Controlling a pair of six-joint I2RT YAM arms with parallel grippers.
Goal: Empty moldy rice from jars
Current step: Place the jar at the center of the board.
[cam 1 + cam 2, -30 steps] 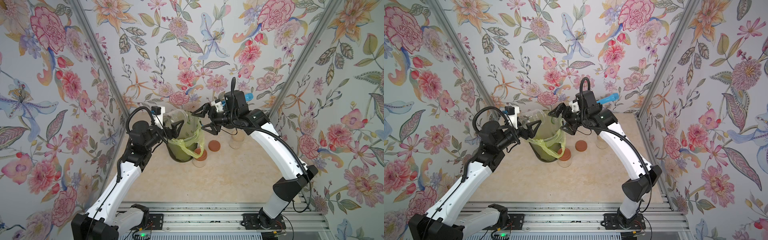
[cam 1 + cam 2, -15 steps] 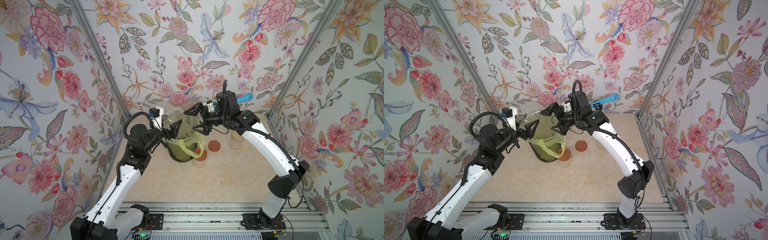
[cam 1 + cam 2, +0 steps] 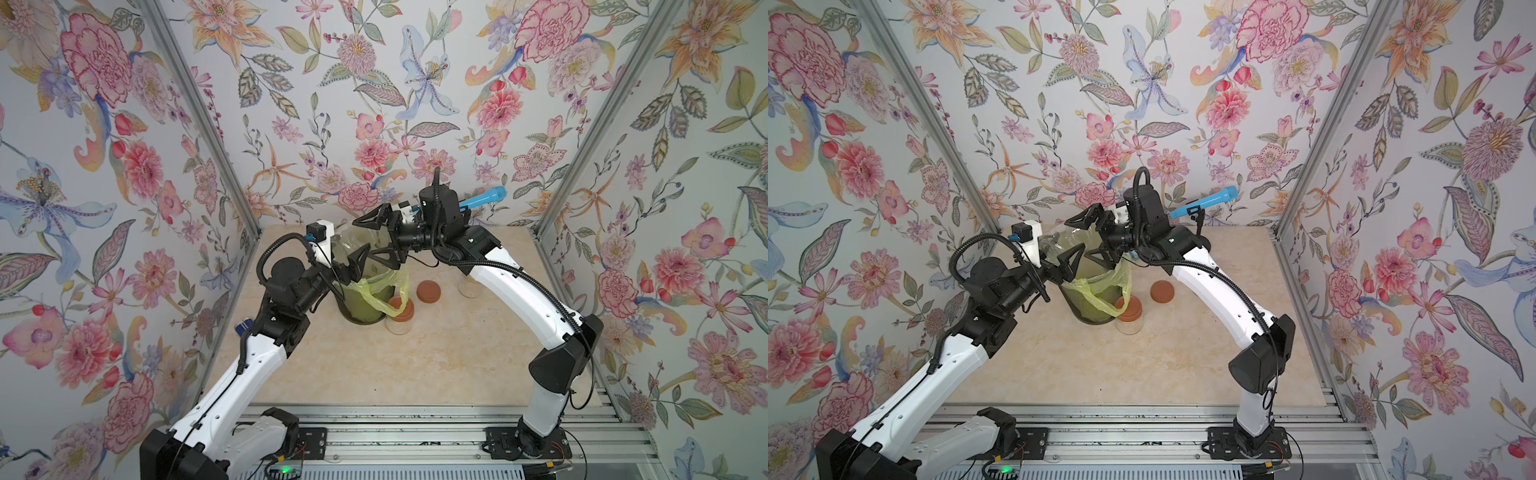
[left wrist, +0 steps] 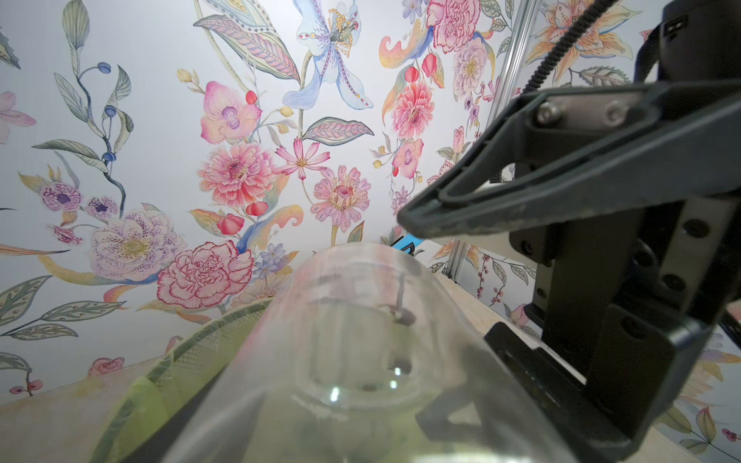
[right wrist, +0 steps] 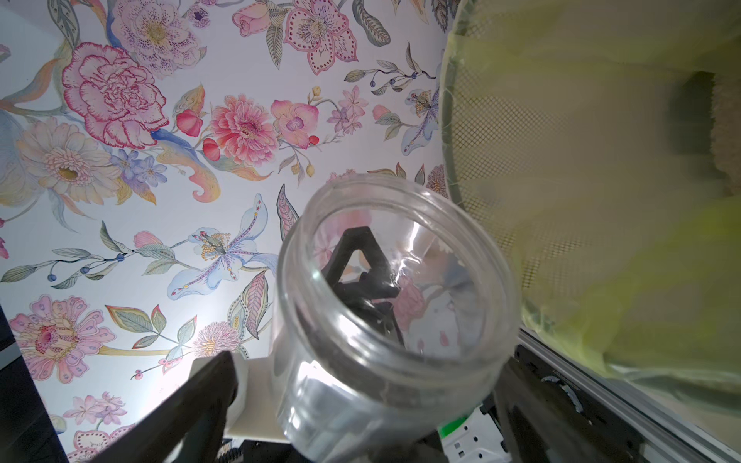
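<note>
While left fingers [image 3: 357, 262] clamp an empty clear jar [image 5: 320, 401] tilted above the lined bin [image 3: 357, 309], right fingers [image 5: 188, 405] stand wide apart at the jar's mouth, gripping nothing. Inside the bin lies moldy rice [image 5: 725, 120]. One lidded jar [image 3: 400, 318] stands just beside the bin; loose reddish-brown lid [image 3: 429, 291] near it on the bench [image 3: 415, 365].

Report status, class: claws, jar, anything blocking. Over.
Left claw shut on jar, looks empty, tilted above bin. Right claw open, facing jar mouth. Lidded jar beside bin, clear of both claws.
</note>
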